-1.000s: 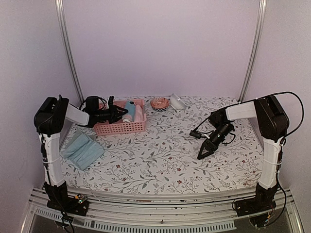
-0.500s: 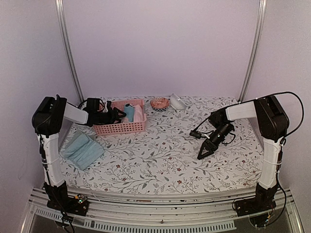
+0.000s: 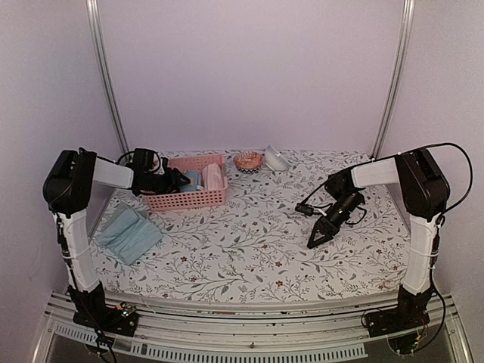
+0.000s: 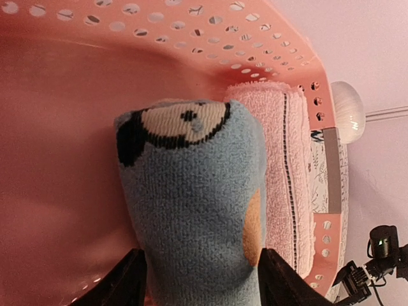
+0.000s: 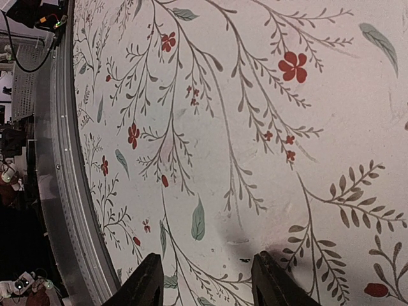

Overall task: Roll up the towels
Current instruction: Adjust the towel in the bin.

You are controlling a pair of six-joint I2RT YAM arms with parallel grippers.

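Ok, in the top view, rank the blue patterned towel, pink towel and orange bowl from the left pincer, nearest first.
1. Blue patterned towel, in the basket, right at the left pincer.
2. Pink towel, beside it in the basket.
3. Orange bowl, outside the basket, farther right.

Top view: soft violet-tinted light, with faint shadows. Left wrist: light blue rolled terry towel (image 4: 191, 210) soft-focused; glossy white dome (image 4: 347, 111) glares at 2 o'clock. Right wrist: sharp, with a shadow at 6 o'clock.

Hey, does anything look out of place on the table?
The pale teal towel lies loose and unrolled near the left edge of the table, while the pink towel and blue towel sit rolled in the basket.
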